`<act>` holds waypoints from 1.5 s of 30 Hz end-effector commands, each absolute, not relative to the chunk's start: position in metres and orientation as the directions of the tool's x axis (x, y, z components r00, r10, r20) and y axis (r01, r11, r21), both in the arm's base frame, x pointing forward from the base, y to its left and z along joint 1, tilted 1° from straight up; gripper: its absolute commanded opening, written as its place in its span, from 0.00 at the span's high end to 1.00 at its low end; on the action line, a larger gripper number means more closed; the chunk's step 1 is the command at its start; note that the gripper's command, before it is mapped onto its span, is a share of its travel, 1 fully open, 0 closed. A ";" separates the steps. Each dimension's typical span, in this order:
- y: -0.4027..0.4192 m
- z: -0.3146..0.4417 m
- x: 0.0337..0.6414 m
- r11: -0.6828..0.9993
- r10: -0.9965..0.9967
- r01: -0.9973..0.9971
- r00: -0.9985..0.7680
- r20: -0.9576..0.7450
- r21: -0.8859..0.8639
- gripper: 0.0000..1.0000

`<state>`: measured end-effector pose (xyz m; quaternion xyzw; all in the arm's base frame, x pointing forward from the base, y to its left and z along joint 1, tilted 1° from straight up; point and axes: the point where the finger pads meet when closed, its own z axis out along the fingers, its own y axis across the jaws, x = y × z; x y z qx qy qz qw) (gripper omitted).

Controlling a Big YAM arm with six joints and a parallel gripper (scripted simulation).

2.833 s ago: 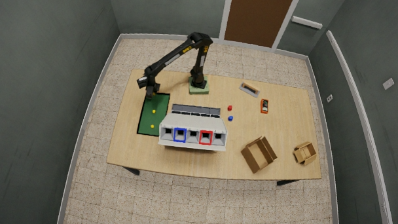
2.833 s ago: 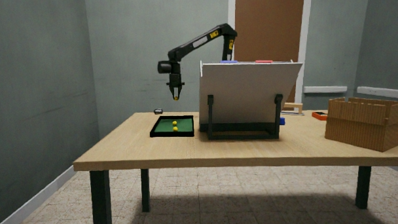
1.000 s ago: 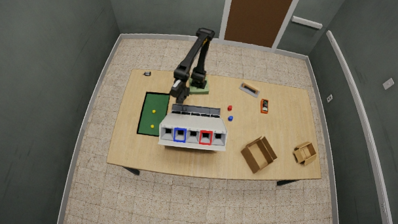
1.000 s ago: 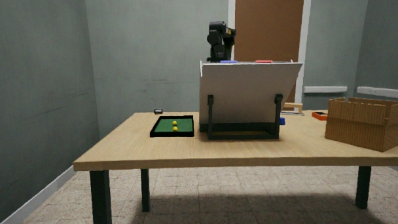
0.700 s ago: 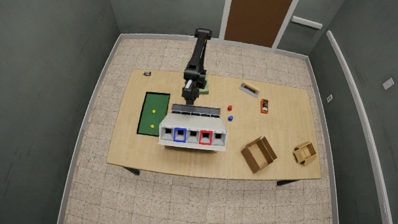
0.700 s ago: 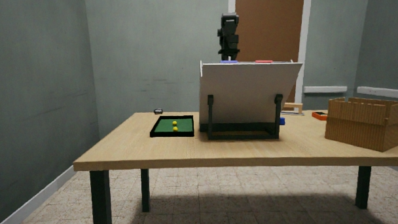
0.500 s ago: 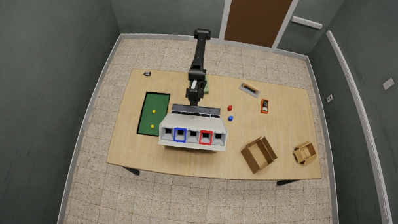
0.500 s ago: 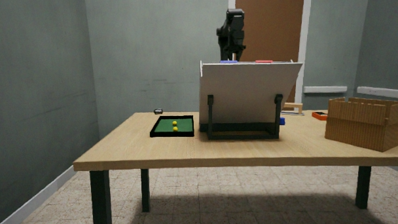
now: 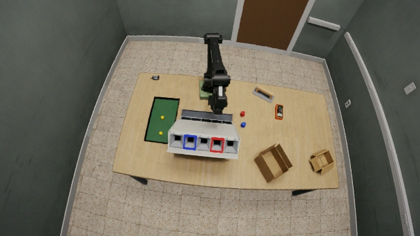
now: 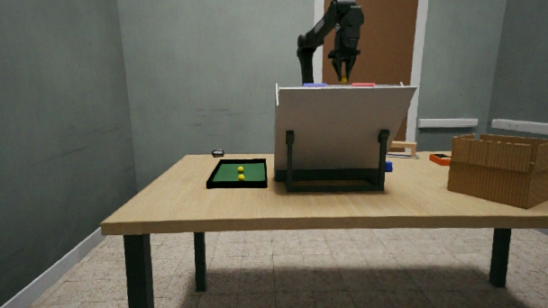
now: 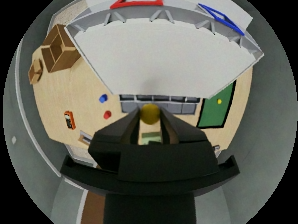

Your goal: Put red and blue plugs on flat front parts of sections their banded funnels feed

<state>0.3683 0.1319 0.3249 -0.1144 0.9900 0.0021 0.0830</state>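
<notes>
One bench: (image 9: 293, 138) (image 10: 189, 212) (image 11: 55, 107) spans mid-frame, carrying everything within reach
Cover: (image 9: 207, 128) (image 10: 338, 126) (image 11: 160, 55) centre, hiding the pipes
Tool: (image 9: 217, 112) (image 10: 344, 77) (image 11: 150, 116) upper centre of the exterior view, gripping a marble (image 10: 344, 80) (image 11: 150, 114), probably to test a funnel
Plugs: red plug (image 9: 242, 114) (image 11: 107, 115), blue plug (image 9: 243, 124) (image 10: 388, 167) (image 11: 103, 98), right of centre from above, unplaced

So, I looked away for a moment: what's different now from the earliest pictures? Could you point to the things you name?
The black gripper (image 9: 217, 112) (image 10: 344, 77) (image 11: 150, 111), already pinching a yellow marble (image 10: 343, 80) (image 11: 150, 114), swung from the green tray (image 9: 161, 128) (image 10: 239, 173) (image 11: 214, 111) toward the red-banded funnel (image 9: 217, 150). Both small plugs and the two marbles in the tray stayed put.
</notes>
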 end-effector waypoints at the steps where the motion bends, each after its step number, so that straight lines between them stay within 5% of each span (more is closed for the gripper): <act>1: 0.144 0.352 0.378 0.980 -0.196 -0.198 -0.961 -0.197 -0.010 1.00; 27: 0.163 0.361 0.385 0.979 -0.202 -0.204 -0.958 -0.204 -0.009 1.00; 45: 0.168 0.359 0.457 0.980 -0.195 -0.198 -0.960 -0.201 -0.009 1.00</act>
